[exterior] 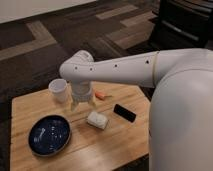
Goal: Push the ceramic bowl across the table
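The ceramic bowl (49,135) sits near the front corner of the worktop (117,147), apart from everything else. Our pincer (81,104) hangs farther back over the worktop, just beside the white cup (58,90). It is partly spread. We should come down low, meet the bowl's rim squarely and push slowly, keeping clear of the white packet (97,120) and the black phone (124,113).
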Robot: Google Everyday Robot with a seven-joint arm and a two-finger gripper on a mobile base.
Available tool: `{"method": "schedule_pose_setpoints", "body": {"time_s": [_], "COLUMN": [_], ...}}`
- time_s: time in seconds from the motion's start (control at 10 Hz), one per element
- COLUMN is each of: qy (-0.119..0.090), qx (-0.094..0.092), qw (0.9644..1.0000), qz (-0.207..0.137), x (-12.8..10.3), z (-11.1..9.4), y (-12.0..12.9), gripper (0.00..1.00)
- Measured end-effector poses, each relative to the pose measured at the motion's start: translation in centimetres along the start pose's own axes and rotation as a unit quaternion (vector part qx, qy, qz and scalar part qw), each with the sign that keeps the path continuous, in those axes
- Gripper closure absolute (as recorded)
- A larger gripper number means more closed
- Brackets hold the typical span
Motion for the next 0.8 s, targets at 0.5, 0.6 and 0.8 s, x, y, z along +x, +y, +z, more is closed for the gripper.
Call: {"method": "schedule_pose_setpoints", "body": {"time_s": [0.5, 0.6, 0.8], "qy": [0.000, 0.000, 0.004], "qx": [0.000, 0.000, 0.012], "qw": [1.0000, 1.0000, 0.9999], "qz": [0.000, 0.000, 0.000], "x": [0.00, 0.00, 0.24], "z": [0.00, 0.00, 0.36], "y": [0.00, 0.01, -0.49], "gripper": [0.35, 0.35, 0.35]}}
